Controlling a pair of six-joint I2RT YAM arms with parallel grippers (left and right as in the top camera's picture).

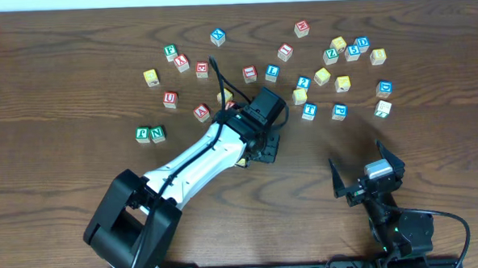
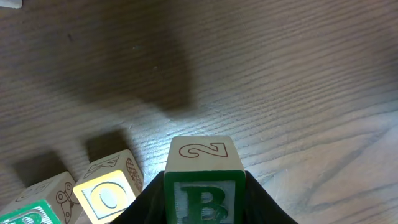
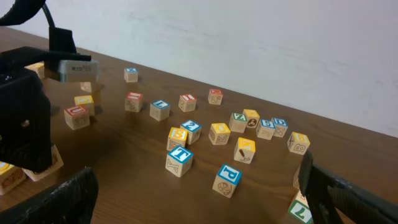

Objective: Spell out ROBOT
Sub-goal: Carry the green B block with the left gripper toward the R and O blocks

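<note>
In the left wrist view my left gripper (image 2: 204, 202) is shut on the green-lettered B cube (image 2: 204, 186), its black fingers pressed on both sides. The cube hangs just over the wooden table. To its left stand a yellow O cube (image 2: 106, 196) and, at the frame's corner, a green-edged cube (image 2: 28, 214). From overhead the left gripper (image 1: 256, 152) sits mid-table and hides the B cube. The blue T cube (image 1: 308, 111) (image 3: 179, 158) lies among the loose cubes. My right gripper (image 1: 366, 175) (image 3: 199, 199) hovers open and empty at the front right, short of the T cube.
Loose cubes spread across the back of the table (image 1: 433, 133): red-lettered ones (image 1: 201, 68) to the left, blue and yellow ones (image 1: 343, 83) to the right. The green F (image 1: 143, 134) and N (image 1: 157, 134) cubes sit left. A blue P cube (image 3: 227, 179) lies beside the T.
</note>
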